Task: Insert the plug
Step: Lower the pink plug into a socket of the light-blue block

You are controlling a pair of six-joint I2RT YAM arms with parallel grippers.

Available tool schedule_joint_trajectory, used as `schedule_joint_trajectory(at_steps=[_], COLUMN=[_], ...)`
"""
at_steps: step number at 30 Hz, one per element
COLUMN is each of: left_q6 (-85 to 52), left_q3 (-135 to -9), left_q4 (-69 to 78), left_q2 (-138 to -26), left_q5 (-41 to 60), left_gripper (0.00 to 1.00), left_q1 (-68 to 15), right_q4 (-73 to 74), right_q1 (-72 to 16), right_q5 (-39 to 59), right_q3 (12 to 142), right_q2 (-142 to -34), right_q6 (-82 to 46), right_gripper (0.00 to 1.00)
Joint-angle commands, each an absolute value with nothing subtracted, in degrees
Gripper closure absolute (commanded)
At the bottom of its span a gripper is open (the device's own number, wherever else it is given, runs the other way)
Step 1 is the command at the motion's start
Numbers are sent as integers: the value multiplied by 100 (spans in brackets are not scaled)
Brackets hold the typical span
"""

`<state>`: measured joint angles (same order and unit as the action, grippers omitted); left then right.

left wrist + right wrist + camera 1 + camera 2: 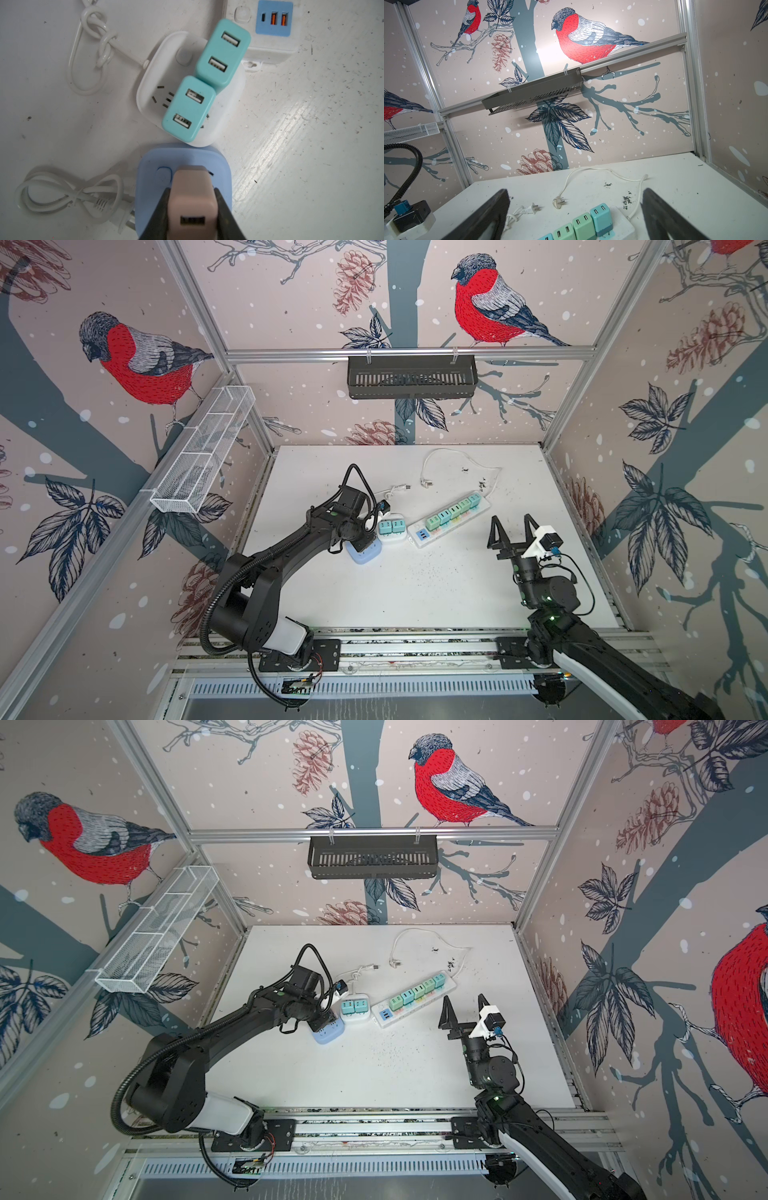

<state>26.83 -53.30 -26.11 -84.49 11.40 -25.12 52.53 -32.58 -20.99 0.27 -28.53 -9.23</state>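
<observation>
- Left hand (192,194) shut tight on pink plug (191,182), dark fingers (161,209) pinching its two sides. It sits low over blue socket block (182,158).
- Right hand (511,521) wide open, empty, above tabletop (415,597). It's well apart from the block, near end of white power strip (449,518); prob. no part in this step.
- Step, my read: the insertion itself. Plug's lower end meets block's top face just beside round button (164,176); one dark slot (211,173) shows at plug's edge. Pins hidden, so can't tell if they're in or how deep.
- Next, prob.: straight push down along plug's axis, no twist, until it seats flush, then release. If pins aren't lined up w/ slots, small sideways nudge first.
- Orientation: plug stands approx. upright, long axis running from hand down to block. USB port (192,220) faces up toward wrist cam, pin end down.
- White cube socket (158,83) w/ teal chargers (189,110) sits right against blue block; can't tell if touching. Little room that side.
</observation>
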Motion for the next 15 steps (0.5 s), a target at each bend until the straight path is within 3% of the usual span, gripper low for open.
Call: schedule_joint_trajectory(at_steps=[1, 15], left_q6=[2654, 2655], left_q3=[-5298, -5283], left_q4=[-2655, -2694], left_q2=[-8473, -8640], left_q5=[1170, 1226], left_gripper=[100, 100], left_q1=[-2514, -2514], right_q4=[5335, 5326], right_q1=[-3248, -3247], right_q5=[-2048, -2048], right_q3=[-756, -747], right_q2=[-2847, -2837], right_q6=[-984, -993], right_gripper=[0, 0])
